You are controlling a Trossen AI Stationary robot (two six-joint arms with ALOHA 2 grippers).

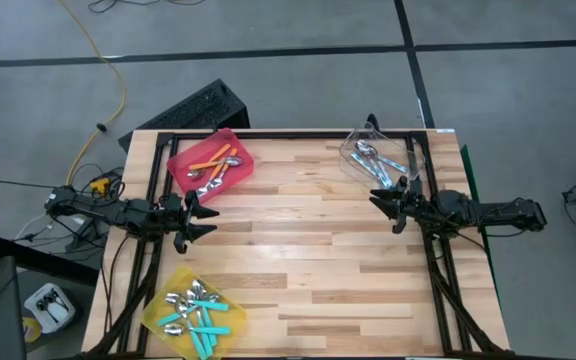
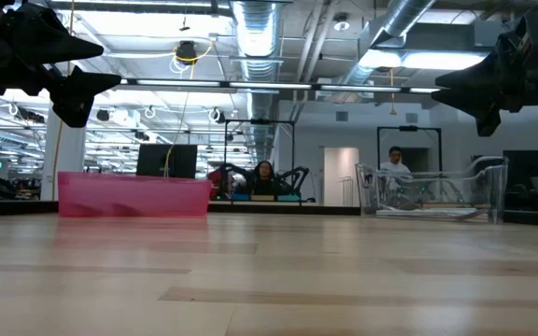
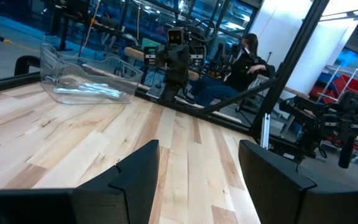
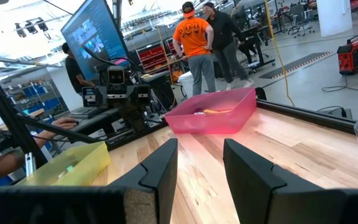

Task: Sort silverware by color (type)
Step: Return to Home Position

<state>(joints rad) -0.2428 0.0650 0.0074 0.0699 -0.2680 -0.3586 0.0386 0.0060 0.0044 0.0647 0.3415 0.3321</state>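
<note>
The silverware lies in three bins. Orange-handled spoons (image 1: 216, 160) are in the red bin (image 1: 238, 168) at the far left. Light-blue-handled spoons (image 1: 380, 162) are in the clear bin (image 1: 413, 155) at the far right. Teal-handled spoons (image 1: 198, 312) are in the yellow bin (image 1: 168, 290) at the near left. My left gripper (image 1: 204, 218) hovers level over the table's left edge, below the red bin, open and empty (image 3: 197, 155). My right gripper (image 1: 380, 205) hovers level at the right edge, near the clear bin, open with a narrower gap and empty (image 4: 201, 152).
Bare wooden tabletop (image 1: 308, 250) spreads between the two arms. Black frame rails (image 1: 438, 290) run along the table's sides. A black case (image 1: 193, 105) lies on the floor beyond the far edge. People (image 4: 194, 43) stand and sit in the room behind.
</note>
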